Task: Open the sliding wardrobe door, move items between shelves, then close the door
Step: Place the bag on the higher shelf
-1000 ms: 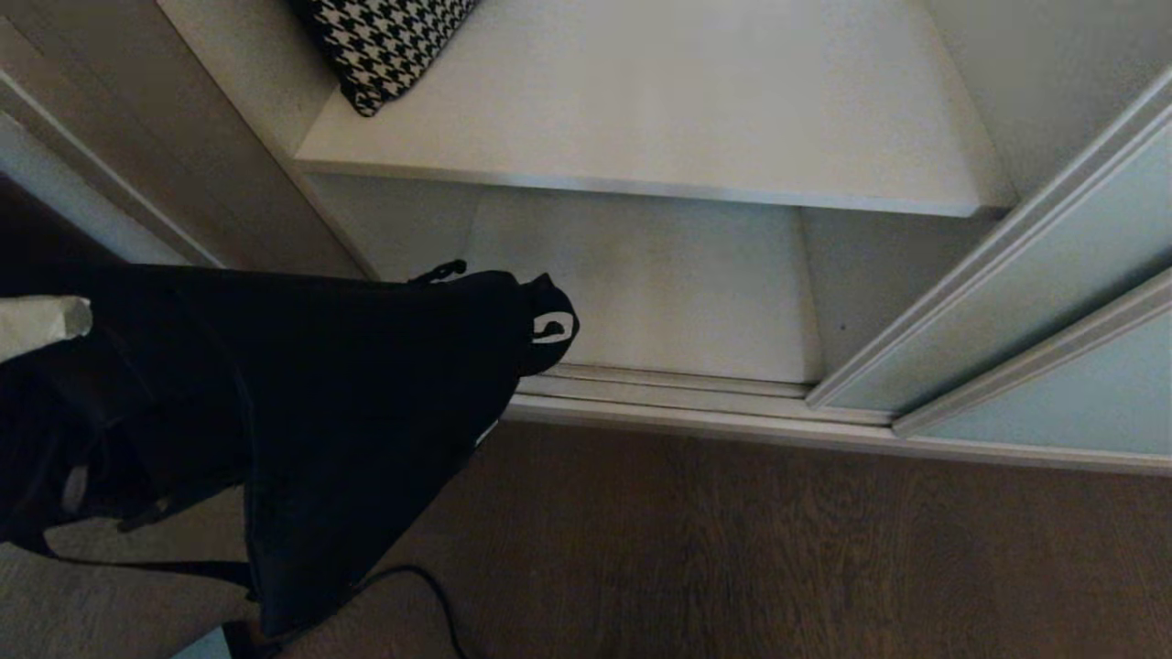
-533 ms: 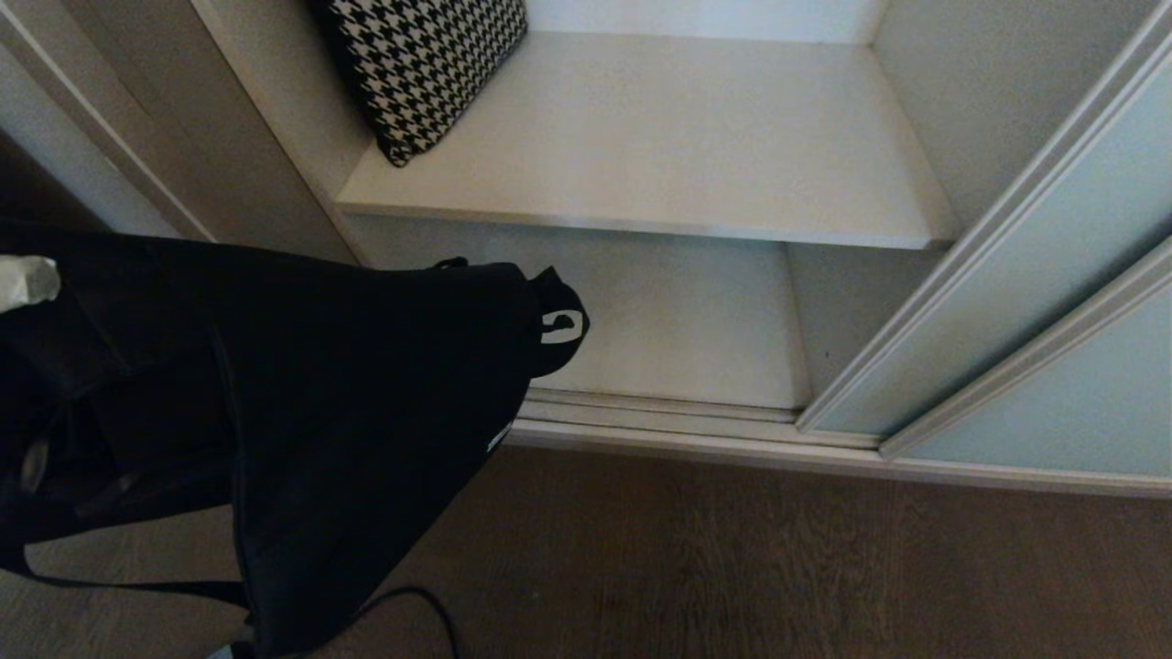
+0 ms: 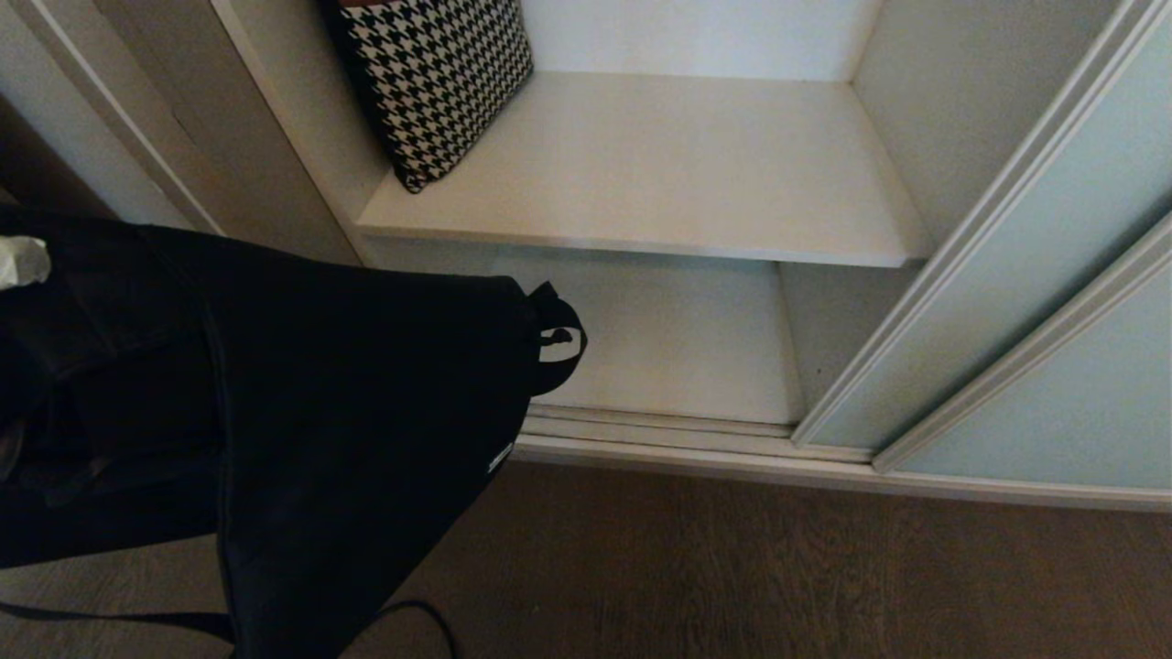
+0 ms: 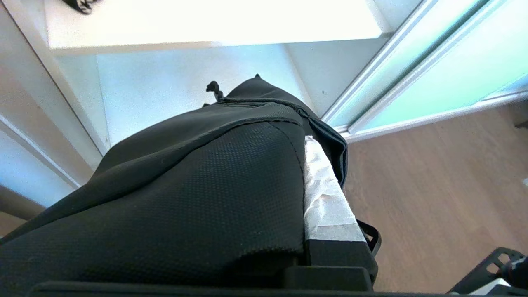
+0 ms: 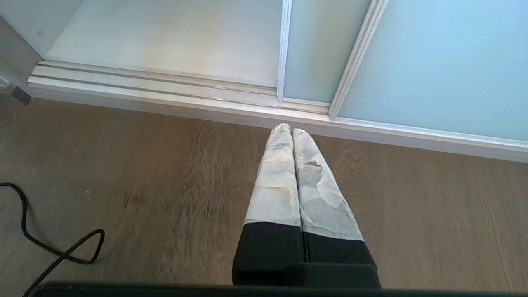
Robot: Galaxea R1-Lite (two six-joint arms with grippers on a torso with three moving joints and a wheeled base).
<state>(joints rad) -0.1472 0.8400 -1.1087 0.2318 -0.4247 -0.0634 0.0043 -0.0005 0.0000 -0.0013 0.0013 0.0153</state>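
Observation:
A floppy black bag (image 3: 348, 421) hangs at the left in the head view, above the brown floor and in front of the open wardrobe. My left gripper (image 4: 291, 150) is shut on its fabric. The bag drapes over the jaws, so only one taped finger (image 4: 326, 198) shows; in the head view a white fingertip (image 3: 20, 261) pokes out at the far left. The mint-green sliding door (image 3: 1016, 293) stands pushed to the right. An off-white upper shelf (image 3: 659, 174) and a bare lower shelf (image 3: 678, 348) lie ahead. My right gripper (image 5: 287, 130) is shut and empty above the floor by the door track.
A black-and-white houndstooth cushion (image 3: 430, 82) leans at the upper shelf's left end. The wardrobe's left side panel (image 3: 275, 156) stands close to the bag. A black cable (image 5: 53, 247) lies on the wood floor (image 3: 778, 567). The door track (image 3: 659, 430) runs along the wardrobe's front.
The whole head view has shifted: the wardrobe shows lower in the picture and more of the upper shelf and cushion appears. The bag stays in my left gripper's hold.

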